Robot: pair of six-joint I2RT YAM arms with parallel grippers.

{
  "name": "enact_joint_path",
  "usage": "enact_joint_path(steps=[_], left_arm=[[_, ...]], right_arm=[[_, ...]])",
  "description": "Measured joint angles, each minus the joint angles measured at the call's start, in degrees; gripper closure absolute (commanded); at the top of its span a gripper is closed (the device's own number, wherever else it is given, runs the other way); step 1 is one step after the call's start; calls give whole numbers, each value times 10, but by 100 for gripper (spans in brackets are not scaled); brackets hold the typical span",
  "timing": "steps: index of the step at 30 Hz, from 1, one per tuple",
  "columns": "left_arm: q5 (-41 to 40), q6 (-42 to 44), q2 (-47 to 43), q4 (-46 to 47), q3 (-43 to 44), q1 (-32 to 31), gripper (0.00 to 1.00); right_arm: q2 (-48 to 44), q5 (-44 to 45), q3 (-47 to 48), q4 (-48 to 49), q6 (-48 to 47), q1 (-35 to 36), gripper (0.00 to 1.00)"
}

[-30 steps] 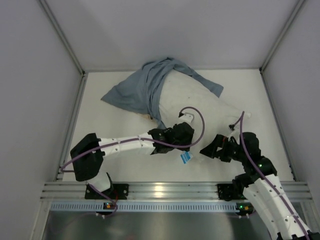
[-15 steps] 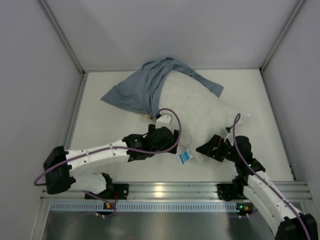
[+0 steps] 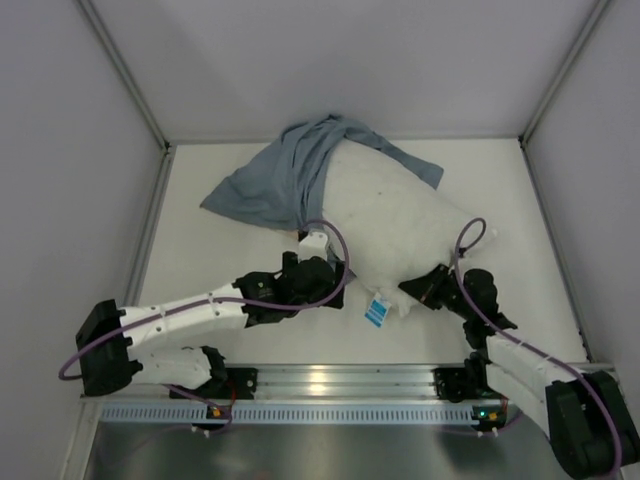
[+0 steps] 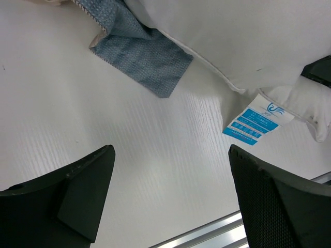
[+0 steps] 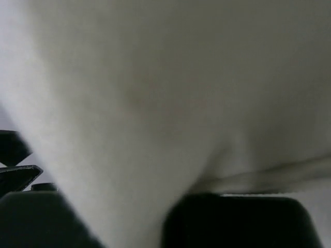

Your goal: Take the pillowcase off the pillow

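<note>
The white pillow (image 3: 400, 215) lies slantwise across the middle of the table. The blue-grey pillowcase (image 3: 275, 180) still covers its far left end and trails onto the table. My left gripper (image 3: 335, 283) hovers open over bare table beside the pillow's near left edge, nothing between its fingers (image 4: 85, 191). In the left wrist view a corner of the pillowcase (image 4: 147, 54), the pillow (image 4: 232, 36) and its blue label (image 4: 256, 124) lie ahead. My right gripper (image 3: 415, 290) is shut on the pillow's near corner. White pillow fabric (image 5: 165, 77) fills the right wrist view, pinched in that gripper (image 5: 137, 222).
The pillow's blue label (image 3: 376, 312) hangs at its near edge between the two grippers. An aluminium rail (image 3: 320, 380) runs along the table's near edge by the arm bases. Grey walls with metal posts (image 3: 150, 230) bound the table left, right and behind.
My left gripper opened and drew back left off the pillow's near edge. My right gripper moved down and shut on the pillow's near corner.
</note>
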Motion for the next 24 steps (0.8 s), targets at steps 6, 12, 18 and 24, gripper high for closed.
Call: enact_joint_path(steps=[6, 12, 18, 24], left_arm=[[5, 25, -18, -33, 23, 58, 2], [42, 67, -1, -56, 116, 210, 2], [108, 84, 57, -45, 186, 291, 3], [179, 86, 127, -38, 238, 311, 4]], right_arm=[[-120, 21, 24, -105, -3, 1, 100], [-285, 39, 163, -321, -39, 1, 100], [-294, 1, 206, -415, -52, 1, 100], [-316, -18, 205, -503, -71, 1, 100]])
